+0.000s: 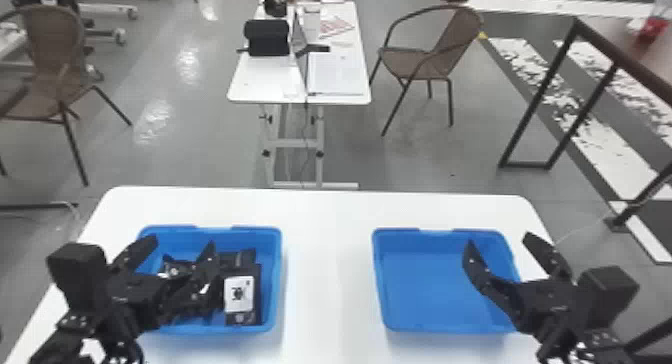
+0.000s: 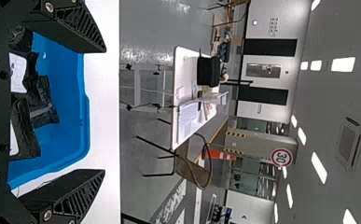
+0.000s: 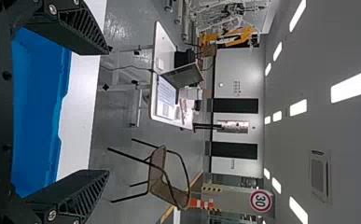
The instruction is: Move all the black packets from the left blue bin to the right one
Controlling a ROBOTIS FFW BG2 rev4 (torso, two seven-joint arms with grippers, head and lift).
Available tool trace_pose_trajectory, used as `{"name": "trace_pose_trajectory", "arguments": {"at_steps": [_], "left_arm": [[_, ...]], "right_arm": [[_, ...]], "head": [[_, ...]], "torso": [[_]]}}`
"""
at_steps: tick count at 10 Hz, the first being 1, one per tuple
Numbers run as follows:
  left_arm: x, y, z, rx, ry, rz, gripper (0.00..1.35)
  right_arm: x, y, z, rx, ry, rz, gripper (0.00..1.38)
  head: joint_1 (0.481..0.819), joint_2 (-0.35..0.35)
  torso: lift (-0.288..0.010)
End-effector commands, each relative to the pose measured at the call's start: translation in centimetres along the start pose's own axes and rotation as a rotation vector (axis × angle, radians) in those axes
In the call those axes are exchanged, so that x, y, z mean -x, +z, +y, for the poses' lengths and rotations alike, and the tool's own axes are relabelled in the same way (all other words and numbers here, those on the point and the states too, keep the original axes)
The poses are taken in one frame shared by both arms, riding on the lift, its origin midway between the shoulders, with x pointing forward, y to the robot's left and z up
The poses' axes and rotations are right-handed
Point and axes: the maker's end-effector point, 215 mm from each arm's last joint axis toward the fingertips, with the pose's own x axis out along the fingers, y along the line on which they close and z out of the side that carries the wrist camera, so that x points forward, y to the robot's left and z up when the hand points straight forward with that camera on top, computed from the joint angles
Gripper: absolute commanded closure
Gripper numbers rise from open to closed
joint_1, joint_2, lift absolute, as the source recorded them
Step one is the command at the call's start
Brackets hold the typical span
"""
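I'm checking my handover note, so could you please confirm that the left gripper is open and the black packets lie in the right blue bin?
Not quite: the head view shows the black packets in the left blue bin; the left gripper is open.

In both my wrist views I can read a black "30" on the white face of a round, red-rimmed sign, high on a pale pillar banded in yellow and black. The dark print on the white label of a black packet is too small for me to make out.
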Motion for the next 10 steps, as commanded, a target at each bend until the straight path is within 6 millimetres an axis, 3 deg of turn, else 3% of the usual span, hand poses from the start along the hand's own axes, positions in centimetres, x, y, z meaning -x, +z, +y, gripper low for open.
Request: {"name": "trace_pose_trajectory", "arguments": {"at_steps": [1,6,10], "left_arm": [[0.0,-0.2,-0.1,0.006,0.000,0.003,0.11],[-0.1,-1.3,0.2,0.029,0.003,0.030,0.11],[-1.5,-6.5,1.4,0.139,0.013,0.139,0.15]], "right_arm": [[-0.1,0.0,0.1,-0.005,0.003,0.000,0.11],[-0.1,-0.3,0.2,-0.018,0.005,0.003,0.11],[-0.3,-0.8,1.0,-0.042,0.022,0.011,0.11]], "head": [[0.695,-0.083],[0.695,-0.081],[0.695,-0.071]], "torso": [[0.000],[0.000],[0.000]]}}
